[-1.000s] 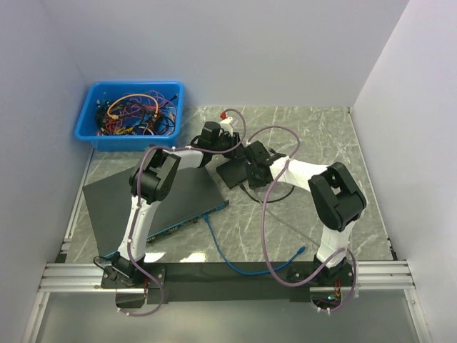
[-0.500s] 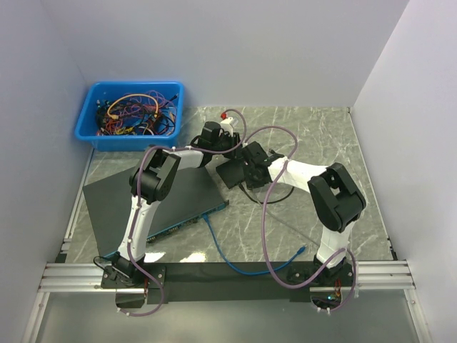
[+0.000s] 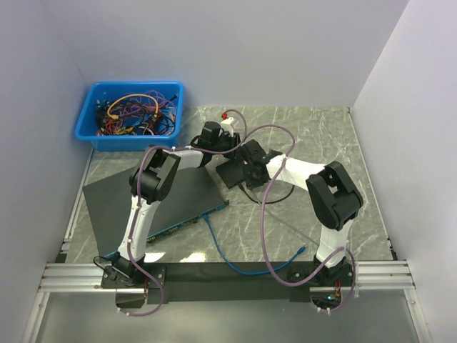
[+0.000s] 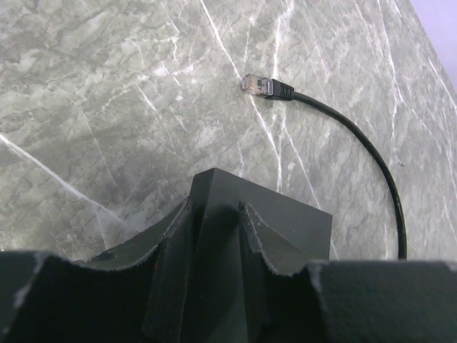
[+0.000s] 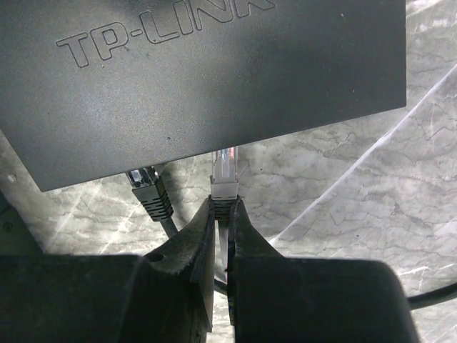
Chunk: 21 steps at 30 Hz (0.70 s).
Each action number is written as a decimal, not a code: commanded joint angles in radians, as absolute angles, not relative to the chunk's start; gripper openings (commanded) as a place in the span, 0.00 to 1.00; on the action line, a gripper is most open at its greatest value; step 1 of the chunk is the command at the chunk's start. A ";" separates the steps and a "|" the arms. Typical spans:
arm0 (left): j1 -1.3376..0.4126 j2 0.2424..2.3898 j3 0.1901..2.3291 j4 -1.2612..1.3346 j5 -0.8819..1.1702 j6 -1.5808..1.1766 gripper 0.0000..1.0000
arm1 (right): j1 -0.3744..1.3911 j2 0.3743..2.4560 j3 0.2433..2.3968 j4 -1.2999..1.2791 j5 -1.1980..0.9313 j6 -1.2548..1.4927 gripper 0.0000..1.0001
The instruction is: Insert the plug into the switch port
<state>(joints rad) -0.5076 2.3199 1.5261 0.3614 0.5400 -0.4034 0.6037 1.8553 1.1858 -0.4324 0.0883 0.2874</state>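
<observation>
The switch [image 5: 214, 78] is a small black TP-LINK box, also seen mid-table in the top view [image 3: 232, 173]. My right gripper [image 5: 223, 204] is shut on the grey boot of a clear plug [image 5: 224, 171]. The plug points at the switch's near face and its tip meets that edge; the port itself is hidden under the lid. A black plug [image 5: 146, 187] sits at the same face just to the left. My left gripper [image 4: 214, 207] is part open around one corner of the switch [image 4: 285, 221], one finger on each side of the edge.
A loose clear plug on a black cable [image 4: 260, 86] lies on the marble beyond the switch. A large flat black unit [image 3: 143, 200] with a blue cable [image 3: 228, 257] sits at the left. A blue bin of cables [image 3: 132, 111] stands at the back left.
My right gripper has slid a little left with the plug, closer to the switch. The left gripper has stayed on the switch.
</observation>
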 commanded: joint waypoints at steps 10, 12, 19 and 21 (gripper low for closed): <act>-0.549 2.303 1.513 0.316 0.595 -0.331 0.35 | 0.546 1.847 1.299 -0.405 0.037 0.227 0.00; -0.554 2.298 1.503 0.308 0.580 -0.328 0.35 | 0.543 1.855 1.315 -0.406 0.029 0.219 0.00; -0.561 2.275 1.457 0.321 0.575 -0.377 0.34 | 0.541 1.905 1.313 -0.379 0.003 0.224 0.00; -0.561 2.270 1.434 0.342 0.586 -0.393 0.34 | 0.540 1.913 1.309 -0.367 0.003 0.224 0.00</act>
<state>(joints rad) -0.5186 2.3104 1.4910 0.4065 0.5133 -0.3614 0.5526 1.8980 1.2572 -0.5087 -0.0086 0.2367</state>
